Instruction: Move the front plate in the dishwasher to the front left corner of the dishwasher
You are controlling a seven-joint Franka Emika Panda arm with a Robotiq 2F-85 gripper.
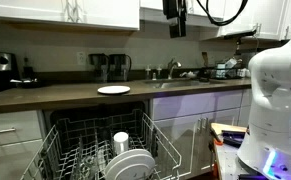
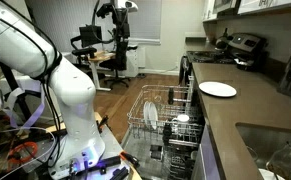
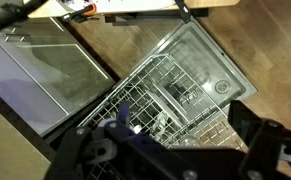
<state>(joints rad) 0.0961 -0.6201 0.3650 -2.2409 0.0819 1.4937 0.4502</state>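
The dishwasher (image 1: 60,135) stands open under the counter with its pale wire rack (image 1: 165,140) pulled out. Two white plates stand in the rack, and the front plate (image 1: 135,165) is the nearest of them. A white cup (image 1: 121,140) sits behind them. My gripper (image 1: 175,22) hangs high above the rack, open and empty. It also shows in an exterior view (image 2: 120,8). In the wrist view my open fingers (image 3: 185,150) frame the rack (image 3: 175,85) from far above; the plates are hard to make out there.
A flat white plate (image 1: 113,90) lies on the dark counter and also shows in an exterior view (image 2: 217,90). A sink (image 2: 275,150) and kitchen items line the counter. The robot base (image 2: 73,155) stands on a raised stand beside the open dishwasher door (image 3: 45,75).
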